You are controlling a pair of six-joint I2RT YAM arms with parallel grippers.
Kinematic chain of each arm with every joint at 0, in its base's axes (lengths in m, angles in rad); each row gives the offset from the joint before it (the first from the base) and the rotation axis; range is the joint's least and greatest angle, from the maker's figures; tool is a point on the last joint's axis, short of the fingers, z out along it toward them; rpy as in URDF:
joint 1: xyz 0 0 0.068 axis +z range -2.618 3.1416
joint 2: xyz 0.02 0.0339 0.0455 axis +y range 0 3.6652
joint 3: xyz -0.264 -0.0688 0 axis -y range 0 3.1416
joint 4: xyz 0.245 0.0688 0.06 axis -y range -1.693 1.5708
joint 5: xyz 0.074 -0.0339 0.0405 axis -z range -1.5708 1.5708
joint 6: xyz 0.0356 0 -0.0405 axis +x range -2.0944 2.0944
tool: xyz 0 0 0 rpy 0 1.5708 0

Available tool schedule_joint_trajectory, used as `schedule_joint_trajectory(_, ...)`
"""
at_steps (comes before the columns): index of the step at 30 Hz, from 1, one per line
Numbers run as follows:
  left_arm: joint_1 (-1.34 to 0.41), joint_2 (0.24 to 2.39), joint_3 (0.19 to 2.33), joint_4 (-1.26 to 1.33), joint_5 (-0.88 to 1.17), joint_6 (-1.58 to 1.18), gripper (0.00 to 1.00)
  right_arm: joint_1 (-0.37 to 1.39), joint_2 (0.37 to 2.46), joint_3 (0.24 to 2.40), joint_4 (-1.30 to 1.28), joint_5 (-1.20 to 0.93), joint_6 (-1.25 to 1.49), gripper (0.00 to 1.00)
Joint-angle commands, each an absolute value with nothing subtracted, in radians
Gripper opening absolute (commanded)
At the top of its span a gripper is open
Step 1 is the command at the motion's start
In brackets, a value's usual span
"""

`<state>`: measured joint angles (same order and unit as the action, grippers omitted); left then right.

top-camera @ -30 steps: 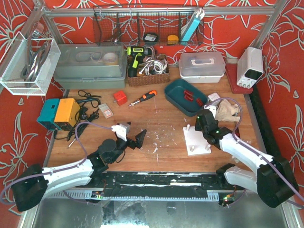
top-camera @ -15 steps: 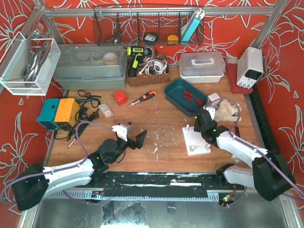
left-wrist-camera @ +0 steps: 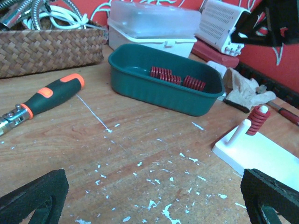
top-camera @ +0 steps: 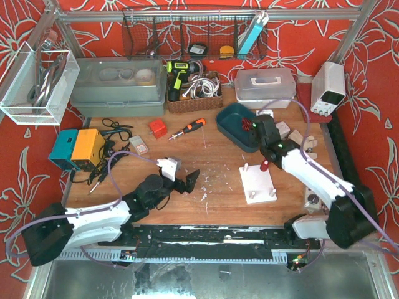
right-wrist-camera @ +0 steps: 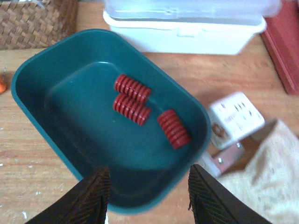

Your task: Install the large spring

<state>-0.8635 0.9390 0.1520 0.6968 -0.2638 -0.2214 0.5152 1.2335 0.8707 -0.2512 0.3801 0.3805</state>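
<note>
A red spring (top-camera: pixel 264 166) stands upright on the far peg of the white base (top-camera: pixel 257 185); in the left wrist view this spring (left-wrist-camera: pixel 256 120) is beside a bare peg (left-wrist-camera: pixel 238 132). My right gripper (top-camera: pixel 254 128) hangs open and empty over the teal tray (top-camera: pixel 232 126), away from the base. Its wrist view shows three red springs (right-wrist-camera: pixel 131 108) lying loose in the tray (right-wrist-camera: pixel 42 116), the right one (right-wrist-camera: pixel 174 129) thicker, beyond the gripper (right-wrist-camera: pixel 149 198). My left gripper (top-camera: pixel 190 180) stands wide open low over the table, left of the base, and is empty (left-wrist-camera: pixel 152 200).
An orange-handled screwdriver (top-camera: pixel 189 128) lies left of the tray. Behind it are a wicker basket (top-camera: pixel 193 99) and a white lidded box (top-camera: pixel 265 87). A cloth (top-camera: pixel 298 138) and a small white box (right-wrist-camera: pixel 236 119) lie to the tray's right. White flecks dot the wood.
My right gripper opened, left the red spring on the base's peg and moved back to over the teal tray. The left arm shifted slightly right.
</note>
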Motion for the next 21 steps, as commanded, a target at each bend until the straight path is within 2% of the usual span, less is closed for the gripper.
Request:
schedule_joint_trajectory(1, -0.863, 0.981, 0.209, 0.647, -0.254, -0.233, 1.0, 0.493, 1.416, 1.028, -0.304, 0.333, 0.17, 0.49)
schedule_joint_trajectory(5, -0.862, 1.01, 0.211, 0.653, -0.224, -0.216, 1.0, 0.435, 1.587, 1.205, -0.361, 0.139, 0.045, 0.47)
schedule_joint_trajectory(13, -0.863, 0.947, 0.179, 0.683, -0.219, -0.222, 1.0, 0.414, 1.878, 1.486, -0.563, 0.177, -0.175, 0.38)
schedule_joint_trajectory(21, -0.863, 0.896, 0.156, 0.69, -0.227, -0.227, 1.0, 0.403, 2.05, 1.628, -0.657, 0.17, -0.265, 0.38)
